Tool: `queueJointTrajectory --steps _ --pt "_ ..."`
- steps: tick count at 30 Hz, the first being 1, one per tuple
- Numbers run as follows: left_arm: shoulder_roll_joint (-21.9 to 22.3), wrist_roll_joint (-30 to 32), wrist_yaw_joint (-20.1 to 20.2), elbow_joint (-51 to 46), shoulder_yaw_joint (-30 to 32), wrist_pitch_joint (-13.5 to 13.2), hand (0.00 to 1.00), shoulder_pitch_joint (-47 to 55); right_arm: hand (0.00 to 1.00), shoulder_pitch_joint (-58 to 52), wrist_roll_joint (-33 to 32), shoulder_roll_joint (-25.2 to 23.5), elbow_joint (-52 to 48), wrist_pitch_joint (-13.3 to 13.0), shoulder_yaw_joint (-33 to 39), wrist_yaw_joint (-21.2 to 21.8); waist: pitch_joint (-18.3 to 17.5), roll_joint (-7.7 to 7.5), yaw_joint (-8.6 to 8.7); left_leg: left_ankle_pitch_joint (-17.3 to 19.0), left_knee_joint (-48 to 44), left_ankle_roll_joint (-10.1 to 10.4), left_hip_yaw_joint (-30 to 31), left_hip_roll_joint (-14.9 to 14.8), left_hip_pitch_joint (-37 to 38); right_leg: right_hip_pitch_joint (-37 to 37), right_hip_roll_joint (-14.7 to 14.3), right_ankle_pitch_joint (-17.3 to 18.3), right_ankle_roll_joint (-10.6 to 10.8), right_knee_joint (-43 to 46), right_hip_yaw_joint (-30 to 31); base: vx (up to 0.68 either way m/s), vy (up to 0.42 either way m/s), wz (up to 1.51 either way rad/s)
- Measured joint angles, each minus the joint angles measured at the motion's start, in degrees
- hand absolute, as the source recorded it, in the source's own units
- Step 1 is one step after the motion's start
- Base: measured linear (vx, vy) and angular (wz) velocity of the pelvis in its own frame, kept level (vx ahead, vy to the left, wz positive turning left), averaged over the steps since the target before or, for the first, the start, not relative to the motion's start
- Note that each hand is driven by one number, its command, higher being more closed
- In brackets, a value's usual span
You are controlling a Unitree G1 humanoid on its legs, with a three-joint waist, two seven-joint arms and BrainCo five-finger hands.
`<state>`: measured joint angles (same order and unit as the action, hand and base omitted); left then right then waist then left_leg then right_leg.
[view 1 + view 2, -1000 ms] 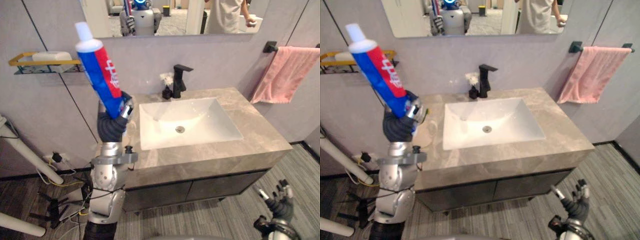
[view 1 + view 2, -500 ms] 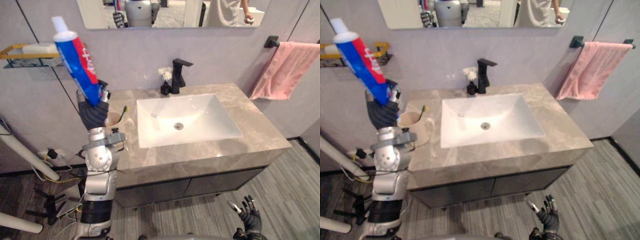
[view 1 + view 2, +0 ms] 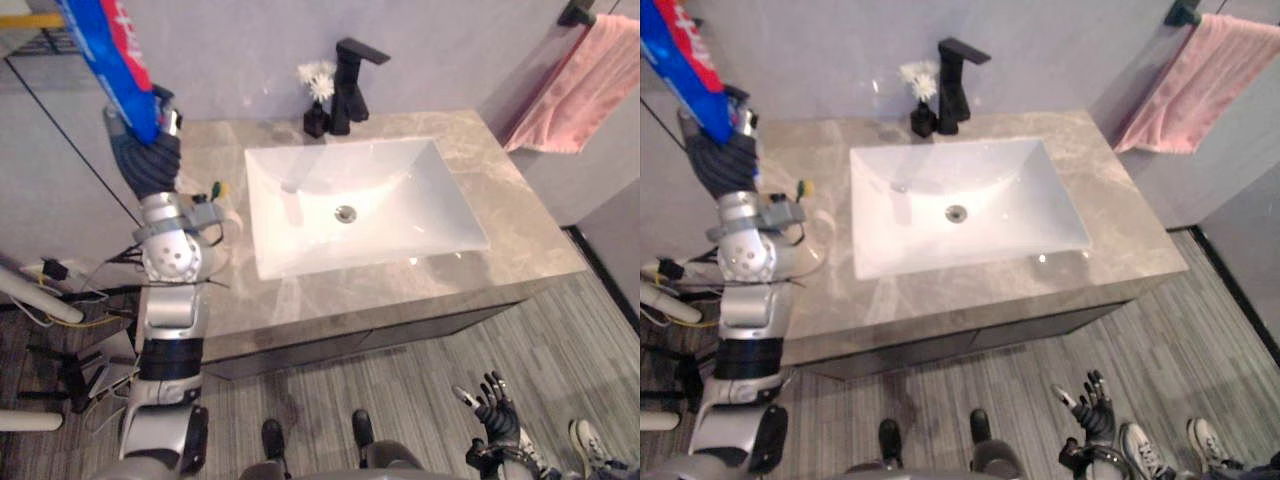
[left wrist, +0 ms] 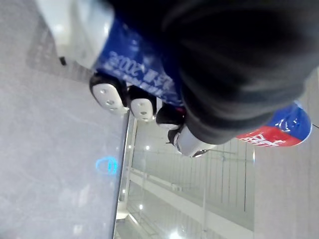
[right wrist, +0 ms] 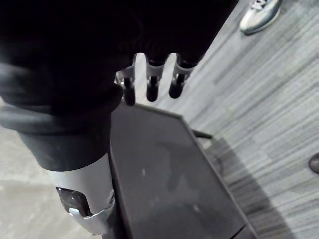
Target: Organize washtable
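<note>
A big toothpaste tube, blue, red and white, stands nearly upright over the counter's left end, its top cut off by the view's edge. My left hand is shut round its lower end; in the left wrist view the fingers curl over the blue tube. Just behind that forearm stands a beige cup with a toothbrush in it, mostly hidden. My right hand hangs low over the floor in front of the cabinet, fingers straight and spread, holding nothing.
The grey stone counter holds a white basin, a black faucet and a small black vase of white flowers. A pink towel hangs at the right. A person's shoes stand nearby.
The camera has tilted down and nearer, so the mirror has left the picture. My left hand still holds the tube raised by the cup. The right hand stays low.
</note>
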<state>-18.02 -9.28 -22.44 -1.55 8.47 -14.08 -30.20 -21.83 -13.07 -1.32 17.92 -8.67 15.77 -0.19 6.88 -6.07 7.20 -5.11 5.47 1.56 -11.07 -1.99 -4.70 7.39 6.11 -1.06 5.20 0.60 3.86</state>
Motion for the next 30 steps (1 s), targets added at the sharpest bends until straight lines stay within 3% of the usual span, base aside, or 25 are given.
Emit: queueJointTrajectory --steps 4,21,30 --pt "-0.2 -0.1 -1.5 0.1 1.4 -0.5 1.00 -1.4 0.00 0.0 -0.4 0.0 1.5 -0.1 0.0 -0.7 1.0 -0.09 0.04 0.1 0.0 0.0 -0.3 0.0 0.1 -0.2 -0.1 -0.5 -0.1 -0.7 0.9 0.02 -0.004 -0.07" --pt "0.0 -0.1 -0.1 0.1 2.4 -1.6 1.00 -0.3 0.00 0.2 -0.4 1.8 3.8 -1.1 -1.3 0.5 2.1 0.26 -0.14 0.1 0.4 0.0 1.4 0.1 1.2 -2.1 0.0 -0.3 -0.3 -0.9 -1.0 -0.01 -0.004 0.04" --pt "3.1 -0.2 1.4 -2.1 1.7 -2.1 1.00 4.7 0.00 0.1 -0.4 1.8 3.9 -1.1 -2.5 0.7 2.1 0.26 -0.20 0.1 0.4 0.1 1.8 0.0 2.3 -3.7 0.0 -0.3 -0.3 -1.6 -1.6 0.00 -0.003 0.02"
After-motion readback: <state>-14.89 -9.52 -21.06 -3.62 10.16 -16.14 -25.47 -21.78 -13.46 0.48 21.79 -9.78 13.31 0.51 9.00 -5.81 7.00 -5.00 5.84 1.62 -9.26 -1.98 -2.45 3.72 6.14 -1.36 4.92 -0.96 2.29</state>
